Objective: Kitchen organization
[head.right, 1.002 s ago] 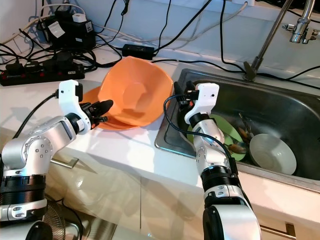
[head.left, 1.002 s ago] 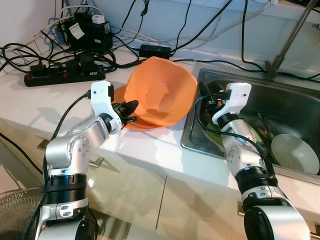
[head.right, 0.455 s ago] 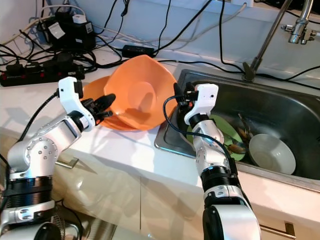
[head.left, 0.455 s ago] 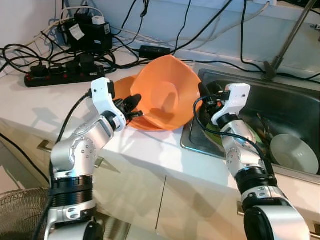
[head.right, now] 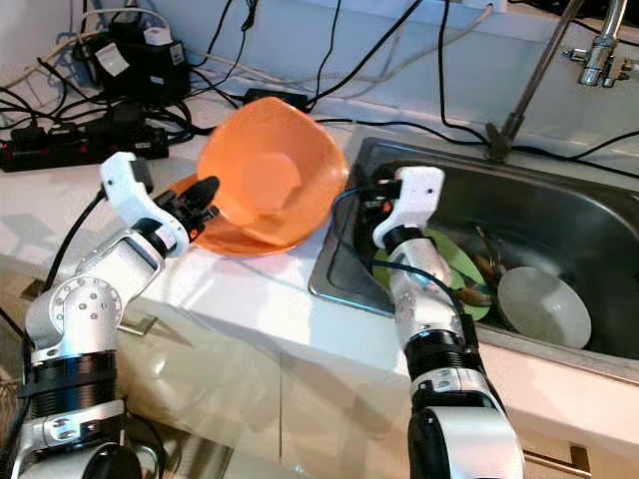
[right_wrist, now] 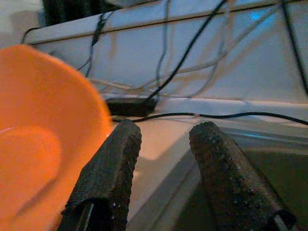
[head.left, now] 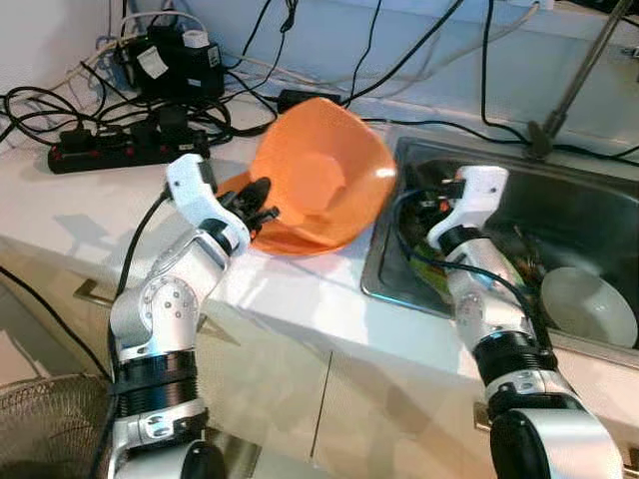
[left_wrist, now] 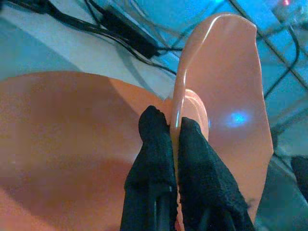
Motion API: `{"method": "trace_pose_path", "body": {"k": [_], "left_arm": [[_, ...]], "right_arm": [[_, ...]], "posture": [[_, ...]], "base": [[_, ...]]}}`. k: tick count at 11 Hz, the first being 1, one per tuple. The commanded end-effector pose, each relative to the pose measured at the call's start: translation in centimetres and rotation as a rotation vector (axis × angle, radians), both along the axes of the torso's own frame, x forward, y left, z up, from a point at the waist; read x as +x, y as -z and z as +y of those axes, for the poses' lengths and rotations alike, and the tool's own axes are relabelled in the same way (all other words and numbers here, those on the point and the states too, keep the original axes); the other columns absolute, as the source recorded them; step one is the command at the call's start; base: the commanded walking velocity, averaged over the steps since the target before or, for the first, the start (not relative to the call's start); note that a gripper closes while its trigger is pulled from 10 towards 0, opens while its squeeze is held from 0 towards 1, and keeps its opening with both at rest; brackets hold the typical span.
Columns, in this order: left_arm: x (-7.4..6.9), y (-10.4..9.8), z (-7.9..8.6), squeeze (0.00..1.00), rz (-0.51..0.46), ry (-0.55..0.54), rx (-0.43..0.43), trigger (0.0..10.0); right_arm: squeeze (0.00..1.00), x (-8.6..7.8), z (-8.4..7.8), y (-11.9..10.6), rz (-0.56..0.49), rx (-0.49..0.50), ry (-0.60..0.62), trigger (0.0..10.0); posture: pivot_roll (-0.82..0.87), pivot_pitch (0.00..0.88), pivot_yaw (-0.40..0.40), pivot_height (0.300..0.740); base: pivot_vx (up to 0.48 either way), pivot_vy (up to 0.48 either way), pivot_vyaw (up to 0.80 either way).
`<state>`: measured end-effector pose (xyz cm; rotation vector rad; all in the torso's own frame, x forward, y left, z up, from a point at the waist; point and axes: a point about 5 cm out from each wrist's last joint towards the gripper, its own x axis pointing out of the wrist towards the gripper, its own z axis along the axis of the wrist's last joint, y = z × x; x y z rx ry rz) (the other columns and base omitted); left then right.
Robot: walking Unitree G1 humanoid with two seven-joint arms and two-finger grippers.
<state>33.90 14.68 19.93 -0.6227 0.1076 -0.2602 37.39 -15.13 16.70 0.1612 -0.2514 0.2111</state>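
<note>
The left gripper (head.left: 262, 196) pinches the rim of an orange bowl (head.left: 324, 175), its two black fingers (left_wrist: 156, 144) closed on either side of the thin wall. The bowl is tipped up on edge above the white counter (head.left: 90, 200), its hollow facing the robot, and its image is slightly blurred. Beneath it, at about 7 o'clock from the bowl's centre, a second orange dish (left_wrist: 72, 139) lies flat on the counter, touching or just under the raised bowl.

The right gripper (right_wrist: 163, 168) hangs at the near left edge of the steel sink (head.left: 579, 215), at 3 o'clock from the bowl and just beside it. Its fingers (right_wrist: 108, 168) are spread apart and hold nothing.

Inside the sink, a white bowl (head.left: 589, 304) sits at the right end, with a green plate (head.right: 449, 264) and some cutlery (head.right: 484, 274) between it and the right arm. A faucet (head.right: 599, 50) stands behind the sink at 1 o'clock.

Behind the bowl, at 10 to 12 o'clock, the counter is crowded: a black power strip (head.left: 125, 150), a black power adapter (head.left: 175, 65) and a tangle of black cables (head.left: 230, 110) run along the wall. A fan's wire guard (head.left: 35, 419) sits low at 7 o'clock, below the counter edge.
</note>
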Motion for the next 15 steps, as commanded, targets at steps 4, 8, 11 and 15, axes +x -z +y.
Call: {"method": "trace_pose_path", "body": {"k": [4, 8, 11, 15], "left_arm": [[0.4, -4.4, 0.3, 0.0, -0.255, -0.113, -0.175, 4.3], [0.5, -5.1, -1.4, 0.0, -0.337, -0.098, -0.12, 10.0], [0.6, -5.2, -2.1, 0.0, -0.355, -0.07, -0.097, 10.0], [0.4, -5.6, -3.1, 0.0, -0.405, -0.011, -0.105, 10.0]], "right_arm": [[0.0, 0.7, -1.0, -3.3, -0.086, 0.06, 0.029, 10.0], [0.0, 0.4, 0.8, -5.2, -0.103, 0.21, -0.138, 10.0], [0.0, -0.1, 2.4, -5.7, -0.097, 0.28, -0.248, 10.0], [0.0, -0.6, 3.7, -5.1, -0.031, 0.292, -0.321, 10.0]], "posture": [[0.23, 0.0, -0.047, 0.74], [0.22, 0.0, -0.047, 0.74], [0.21, 0.0, -0.045, 0.74], [0.22, 0.0, -0.052, 0.74]], "base": [[0.0, 0.0, 0.0], [0.0, 0.0, 0.0], [0.0, 0.0, 0.0], [0.0, 0.0, 0.0]]}}
